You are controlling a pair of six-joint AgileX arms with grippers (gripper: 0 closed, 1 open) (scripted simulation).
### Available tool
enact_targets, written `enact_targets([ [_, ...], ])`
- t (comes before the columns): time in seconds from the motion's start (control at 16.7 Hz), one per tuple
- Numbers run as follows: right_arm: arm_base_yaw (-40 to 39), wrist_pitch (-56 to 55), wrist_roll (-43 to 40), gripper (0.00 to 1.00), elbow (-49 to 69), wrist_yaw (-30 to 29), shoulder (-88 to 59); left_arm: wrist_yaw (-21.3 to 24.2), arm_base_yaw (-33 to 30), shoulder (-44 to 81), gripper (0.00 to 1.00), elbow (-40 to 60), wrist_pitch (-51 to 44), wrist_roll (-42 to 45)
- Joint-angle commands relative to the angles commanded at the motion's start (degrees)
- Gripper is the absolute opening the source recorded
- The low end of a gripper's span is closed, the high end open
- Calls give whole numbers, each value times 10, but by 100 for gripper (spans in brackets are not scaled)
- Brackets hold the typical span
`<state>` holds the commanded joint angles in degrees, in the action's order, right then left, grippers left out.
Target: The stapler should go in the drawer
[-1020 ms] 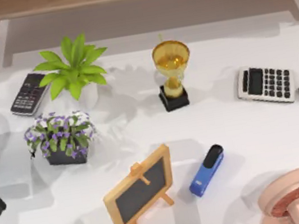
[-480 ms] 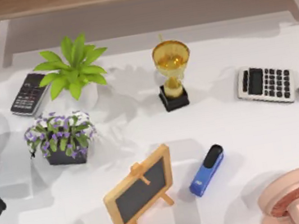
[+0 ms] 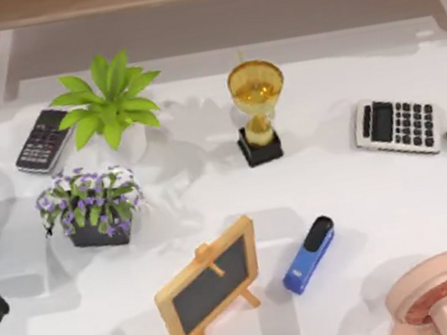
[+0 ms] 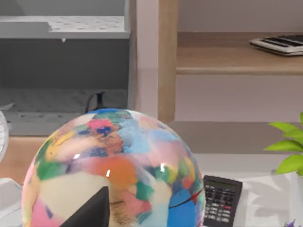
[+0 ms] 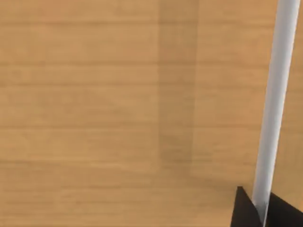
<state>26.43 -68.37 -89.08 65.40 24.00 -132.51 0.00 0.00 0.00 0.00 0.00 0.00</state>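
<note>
The stapler (image 3: 310,254) is lying flat on the white surface (image 3: 382,202), near-centre, angled with its black top arm end pointing far-right. It is sitting just right of the small chalkboard easel (image 3: 209,282), apart from it, with nothing touching it. I'm judging it as rigid, fairly light and hard-shelled, with smooth plastic sides that could slip; not fragile. The best hold looks like a grip across the narrow width at mid-body, jaws on the two long blue sides, coming from above. The hinged top arm may give if squeezed top to bottom, so I'm avoiding that.

Left pincer: in the left wrist view I'm seeing one dark fingertip (image 4: 92,210) in front of the multicoloured globe (image 4: 113,170), and I cannot tell how far apart the fingers are or whether they are touching the globe. Right pincer: the right wrist view is showing a dark finger tip (image 5: 246,208) against a wooden panel (image 5: 118,109) beside a white vertical strip (image 5: 274,104); its spread cannot be told either. Neither is holding the stapler.

Farther out: a trophy (image 3: 257,111) far-centre, a grey calculator (image 3: 397,125) far-right, a green plant (image 3: 111,100) far-left.
</note>
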Motion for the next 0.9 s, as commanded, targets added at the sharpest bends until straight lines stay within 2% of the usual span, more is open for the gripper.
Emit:
enact_targets([
  [0.3,21,-50,0,0,-107,19,38,0,0,0,100,0,0,0],
  [0.66,23,-60,0,0,-118,27,46,0,0,0,100,0,0,0],
  [0.9,45,-96,1,0,-175,48,71,0,0,0,100,0,0,0],
])
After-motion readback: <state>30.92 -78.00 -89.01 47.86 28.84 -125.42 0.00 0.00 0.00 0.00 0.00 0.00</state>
